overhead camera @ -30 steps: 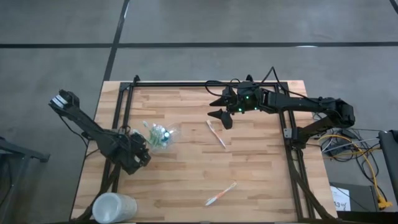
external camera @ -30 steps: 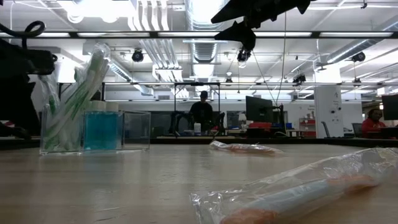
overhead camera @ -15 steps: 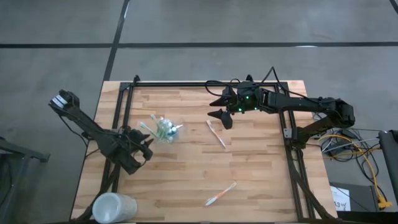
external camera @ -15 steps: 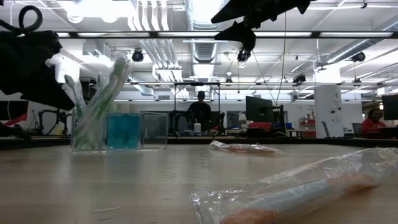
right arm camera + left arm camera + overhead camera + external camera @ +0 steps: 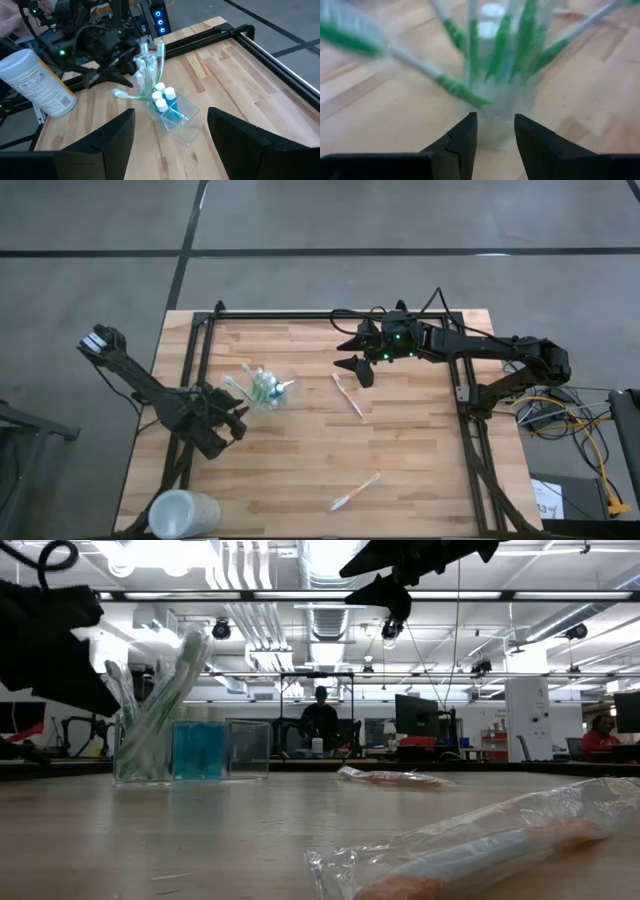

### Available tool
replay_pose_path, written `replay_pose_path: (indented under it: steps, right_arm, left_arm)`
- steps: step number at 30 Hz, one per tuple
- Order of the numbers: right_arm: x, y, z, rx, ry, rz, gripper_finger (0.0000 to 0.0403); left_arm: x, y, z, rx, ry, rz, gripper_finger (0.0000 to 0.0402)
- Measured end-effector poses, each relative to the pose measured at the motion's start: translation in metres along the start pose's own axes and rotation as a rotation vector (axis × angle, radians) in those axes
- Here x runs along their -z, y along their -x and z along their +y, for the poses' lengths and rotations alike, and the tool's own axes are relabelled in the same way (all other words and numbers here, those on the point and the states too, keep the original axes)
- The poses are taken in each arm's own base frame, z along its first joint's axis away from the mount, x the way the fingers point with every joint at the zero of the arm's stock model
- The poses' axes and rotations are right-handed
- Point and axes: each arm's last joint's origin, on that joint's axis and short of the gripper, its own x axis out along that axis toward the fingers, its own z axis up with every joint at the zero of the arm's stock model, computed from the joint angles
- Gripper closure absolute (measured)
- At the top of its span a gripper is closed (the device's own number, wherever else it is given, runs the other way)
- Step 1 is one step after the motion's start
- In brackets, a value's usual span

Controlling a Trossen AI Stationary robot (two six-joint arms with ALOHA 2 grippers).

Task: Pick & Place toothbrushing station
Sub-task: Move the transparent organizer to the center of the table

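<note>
Canister: a large white canister stood at the table's (image 5: 300,470) near left corner, well apart from the station.
Left gripper: the left gripper (image 5: 232,421) sat just beside the toothbrushing station (image 5: 262,388), on its near left side; its fingers (image 5: 462,142) were parted and released, holding nothing, with the holder's clear wall just ahead of the tips.
Station: it stood upright on the table, left of centre, with green-handled toothbrushes (image 5: 145,70) and small blue tubes (image 5: 166,100) inside.
Loose brushes: one wrapped toothbrush (image 5: 348,395) lay right of the station, another (image 5: 356,491) farther toward the near edge.
Right gripper: the right gripper (image 5: 355,352) hung above the table, right of the station and beyond it, fingers (image 5: 112,135) spread wide and empty.
</note>
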Motion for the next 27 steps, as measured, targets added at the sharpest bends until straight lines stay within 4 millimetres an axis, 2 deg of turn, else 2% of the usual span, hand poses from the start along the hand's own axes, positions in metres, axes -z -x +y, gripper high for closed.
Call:
replay_pose_path:
  steps: [5,10,14,19,27]
  right_arm:
    - [0.0,0.0,0.0,0.0,0.0,0.0,0.0158]
    - [0.001,0.0,0.0,0.001,-0.007,0.002,0.0158]
    - [0.001,0.0,0.0,0.002,-0.015,0.003,0.0158]
    - [0.001,0.0,0.0,0.002,-0.016,0.003,0.0158]
    - [0.001,0.0,-0.001,0.003,-0.016,0.006,0.0158]
  left_arm:
    - [-0.019,0.014,-0.011,0.057,-0.013,-0.037,0.0266]
    - [-0.036,0.028,-0.017,0.075,0.012,0.007,0.0266]
    - [-0.036,0.03,-0.01,0.008,0.036,0.063,0.0266]
    - [-0.034,0.031,-0.002,-0.063,0.193,0.129,0.0266]
    - [-0.054,0.047,0.002,-0.119,0.302,0.066,0.0266]
